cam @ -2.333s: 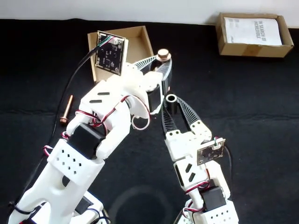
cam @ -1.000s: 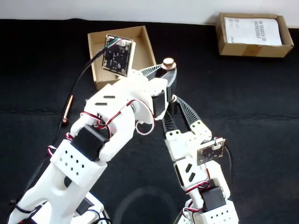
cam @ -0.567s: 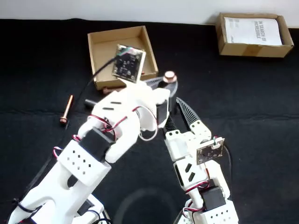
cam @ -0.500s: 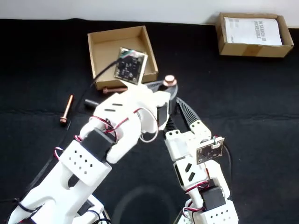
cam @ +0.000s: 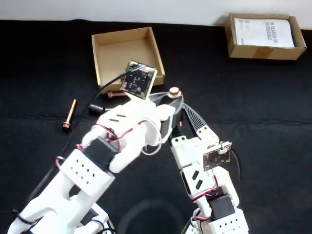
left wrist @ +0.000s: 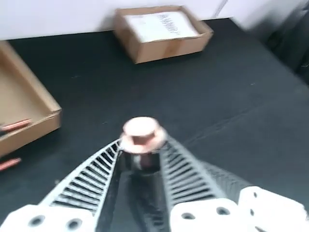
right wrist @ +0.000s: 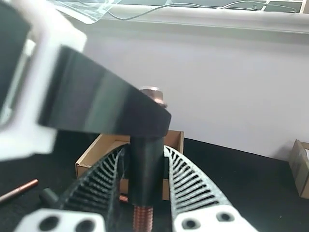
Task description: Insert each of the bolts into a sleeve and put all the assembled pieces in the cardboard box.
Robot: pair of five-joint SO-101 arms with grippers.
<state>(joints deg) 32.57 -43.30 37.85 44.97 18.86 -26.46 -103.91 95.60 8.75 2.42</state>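
on the far left of the black tabletop point(cam: 39, 58) a loose bolt point(cam: 69, 113) lay alone, with its head end nearer to the arm bases. to the right of it a spare sleeve point(cam: 96, 108) lay on its side, and near that a second bolt point(cam: 115, 94) lay just beside the front wall of the cardboard box point(cam: 126, 56), outside it. the floor of this box, as far as the high view showed it, was bare. further right, in the middle of the tabletop, the left gripper point(cam: 173, 98) was opening slightly around the held bolt point(left wrist: 141, 131), letting go of it just under the round head, and the bolt stood upright above the tabletop. directly below it the right gripper point(right wrist: 145, 154) was clamped around the black sleeve point(right wrist: 144, 179), also upright, with one finger on each side. the held bolt was already inside this sleeve: in the right wrist view its head showed above the sleeve and its copper thread point(right wrist: 142, 217) came out at the lower end. the two grippers were very close, one over the other, to the right of the cardboard box and near its front corner. at the far right, well apart from the arms, a second box point(cam: 234, 46) stood at the back edge with a sheet of paper point(cam: 263, 31) inside it.
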